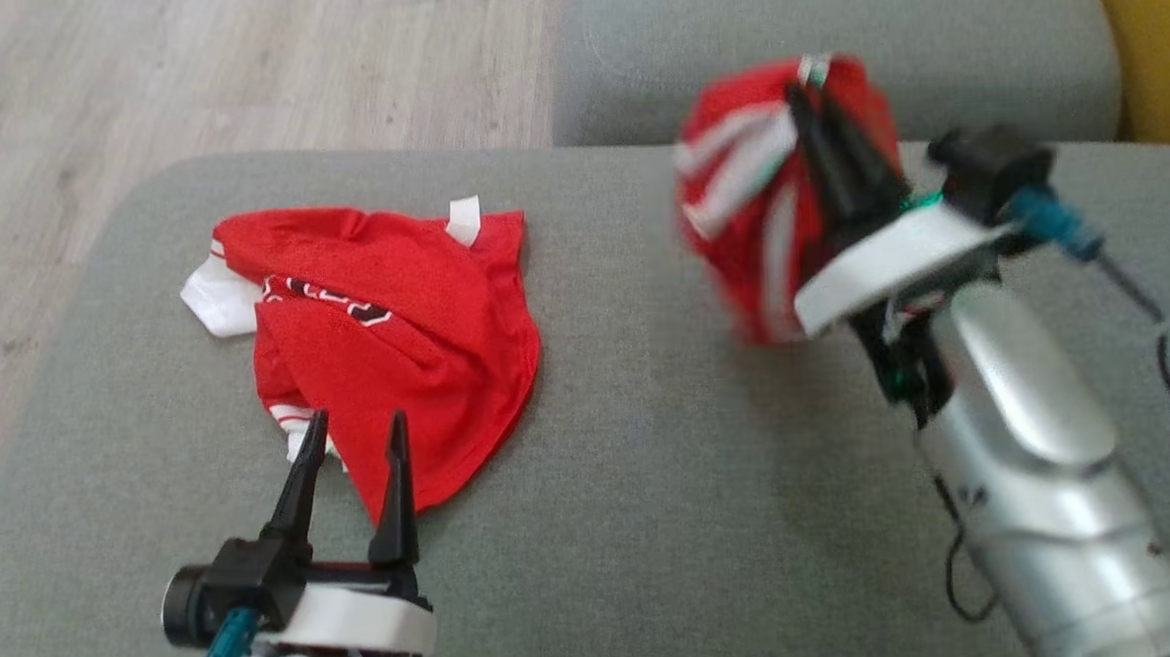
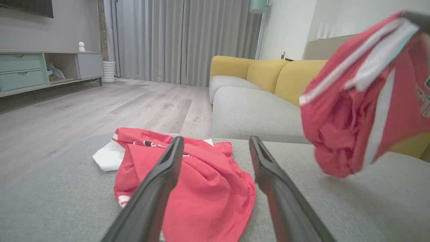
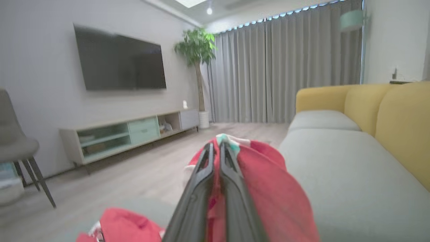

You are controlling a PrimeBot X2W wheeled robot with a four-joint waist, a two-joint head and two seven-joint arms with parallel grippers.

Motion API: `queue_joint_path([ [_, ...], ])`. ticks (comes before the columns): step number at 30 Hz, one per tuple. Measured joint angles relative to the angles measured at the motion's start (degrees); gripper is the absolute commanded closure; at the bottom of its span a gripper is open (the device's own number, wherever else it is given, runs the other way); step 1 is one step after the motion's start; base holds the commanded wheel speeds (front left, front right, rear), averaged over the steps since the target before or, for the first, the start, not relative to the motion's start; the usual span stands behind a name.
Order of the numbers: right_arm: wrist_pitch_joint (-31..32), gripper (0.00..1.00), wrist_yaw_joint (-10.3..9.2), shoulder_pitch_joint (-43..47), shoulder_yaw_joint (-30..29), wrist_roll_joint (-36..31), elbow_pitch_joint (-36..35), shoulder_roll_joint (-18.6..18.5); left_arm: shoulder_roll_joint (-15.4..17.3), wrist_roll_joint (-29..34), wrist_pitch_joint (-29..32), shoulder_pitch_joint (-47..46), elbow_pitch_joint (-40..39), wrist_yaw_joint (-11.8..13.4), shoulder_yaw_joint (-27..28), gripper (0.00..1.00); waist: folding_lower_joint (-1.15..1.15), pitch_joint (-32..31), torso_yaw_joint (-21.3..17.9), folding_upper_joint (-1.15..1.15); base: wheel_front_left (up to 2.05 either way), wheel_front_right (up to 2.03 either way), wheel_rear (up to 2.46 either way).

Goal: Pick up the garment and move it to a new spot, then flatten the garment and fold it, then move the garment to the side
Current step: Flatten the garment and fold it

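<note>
Red white-striped fabric garment point(image 1: 736, 160), bunched, clamped in right pincer point(image 1: 811, 96) above grey upholstered seat point(image 1: 651, 445); left pincer point(image 1: 358, 421) spread wide.

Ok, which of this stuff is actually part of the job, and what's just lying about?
Job: striped red garment, pinched in the shut right gripper; grey cushion to lay it on.
Lying about: second red garment, untouched, by the open left gripper; yellow sofa; TV cabinet; plant.

The head view looks steeply down on the grey cushion point(image 1: 652, 465). Both wrist views sit low, looking level across it, sharing the curtains point(image 2: 181, 40) and yellow sofa point(image 2: 268, 72).
</note>
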Motion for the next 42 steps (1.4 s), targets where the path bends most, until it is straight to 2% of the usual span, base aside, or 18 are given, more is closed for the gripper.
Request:
queue_joint_path([
  [4, -0.1, 1.0, 0.0, -3.2, -2.5, 8.9, -1.7, 0.1, 0.3, 0.0, 0.0, 1.8, 0.0, 0.0, 0.5, 0.0, 0.0, -1.0, -0.5, 0.0, 0.0, 0.0, 0.0],
  [6, -0.2, 1.0, 0.0, -3.3, -4.2, 11.0, -1.3, 0.1, 0.3, 0.0, 0.0, 2.0, 0.0, 0.0, 0.7, 0.0, 0.0, -1.1, -0.7, 0.0, 0.0, 0.0, 0.0],
  [9, 1.1, 1.0, 0.0, -2.5, -9.8, 14.4, 3.8, -0.2, 0.3, 0.5, 0.0, 2.5, -0.2, 0.0, 0.7, 0.0, 0.0, -1.3, -1.4, 0.0, 0.0, 0.0, 0.0],
  [12, 1.9, 1.0, 0.0, 0.8, -15.4, 13.7, 10.8, -0.2, 0.3, 0.5, 0.0, 2.6, -0.7, 0.0, 0.6, 0.0, 0.0, -0.6, -2.0, 0.0, 0.0, 0.0, 0.0],
  [15, 2.0, 1.0, 0.0, 4.9, -22.7, 10.0, 20.1, -0.1, 0.2, 0.5, 0.0, 2.5, -1.1, 0.0, 0.2, 0.0, 0.01, 0.7, -2.6, 0.0, 0.0, 0.0, 0.0],
  [16, 1.8, 0.97, 0.0, 5.9, -25.5, 8.0, 23.4, -0.1, 0.2, 0.6, 0.0, 2.5, -1.2, 0.0, 0.1, 0.0, 0.01, 1.2, -2.8, 0.0, 0.0, 0.0, 0.0],
  [17, 1.1, 0.0, 0.0, 6.5, -28.5, 5.2, 26.2, -0.1, 0.2, 0.7, 0.0, 2.4, -1.2, 0.0, 0.1, 0.0, 0.01, 1.8, -3.0, 0.0, 0.0, 0.0, 0.0],
  [19, -0.3, 0.0, 0.0, 6.5, -34.3, -0.9, 30.0, 0.0, 0.2, 0.9, 0.0, 2.0, -1.2, 0.0, 0.1, 0.0, 0.01, 2.7, -3.4, 0.0, 0.0, 0.0, 0.0],
  [22, -2.7, 0.0, 0.0, 5.1, -41.3, -8.2, 30.9, 0.0, 0.2, 0.9, 0.0, 0.8, -1.3, 0.0, 0.1, 0.0, 0.02, 3.8, -4.0, 0.0, 0.0, 0.0, 0.0],
  [25, -4.1, 0.0, 0.0, 1.9, -42.9, -10.1, 30.8, 0.0, 0.2, 0.9, 0.0, 0.0, -1.4, -0.1, 0.1, 0.0, 0.02, 4.4, -4.7, 0.0, 0.0, 0.0, 0.0],
  [29, -5.2, 0.0, 0.0, -0.1, -37.0, -11.8, 26.2, -0.1, 0.1, 0.9, 0.0, -0.2, -1.3, -0.5, 0.1, 0.0, 0.02, 4.5, -5.3, 0.0, 0.0, 0.0, 0.0],
  [33, -5.2, 0.0, 0.0, 3.3, -27.3, -9.9, 13.2, -0.1, 0.0, 0.9, -0.1, -0.2, -1.5, -0.5, 0.2, 0.0, 0.02, 4.3, -5.9, 0.0, 0.0, 0.0, 0.0],
  [38, -5.3, 0.0, 0.0, 15.8, -19.5, -5.4, -0.9, 0.0, -0.3, 0.9, -0.1, -0.2, -1.7, -0.5, 0.2, 0.0, 0.01, 3.7, -6.2, 0.0, 0.0, 0.0, 0.0],
  [39, -5.3, 0.0, 0.0, 21.1, -17.8, -3.4, -4.2, 0.1, -0.4, 0.9, -0.1, -0.2, -1.9, -0.5, 0.3, 0.0, 0.01, 3.7, -6.3, 0.0, 0.0, 0.0, 0.0],
  [42, -5.3, 0.0, 0.0, 25.6, -16.3, -2.2, -7.1, 0.3, -0.4, 0.9, -0.1, -0.2, -2.0, -0.5, 0.3, 0.0, 0.01, 3.9, -6.4, 0.0, 0.0, 0.0, 0.0],
])
